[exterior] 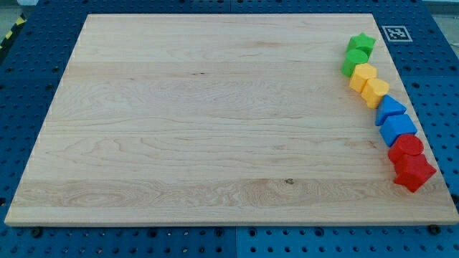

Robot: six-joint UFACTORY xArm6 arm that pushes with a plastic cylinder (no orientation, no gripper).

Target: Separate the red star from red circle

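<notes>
Camera view: tip out of frame, hand state impossible to tell. Red star block (414, 173) touching red round block (407, 146), near light wooden table (215, 122) right edge. Risk: push sends star overboard.

Red star (414, 173) touching red circle (407, 147)

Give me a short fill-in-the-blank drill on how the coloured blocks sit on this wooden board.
1. All the blocks line the wooden board's ____ edge in the view.
2. The red star block lies just below the red ____ block, touching it.
3. The block nearest the view's top is the ____ star block.
4. Between the two yellow blocks and the red pair lie two ____ blocks.
My tip is not in view.

Missing words: right; circle; green; blue
</notes>
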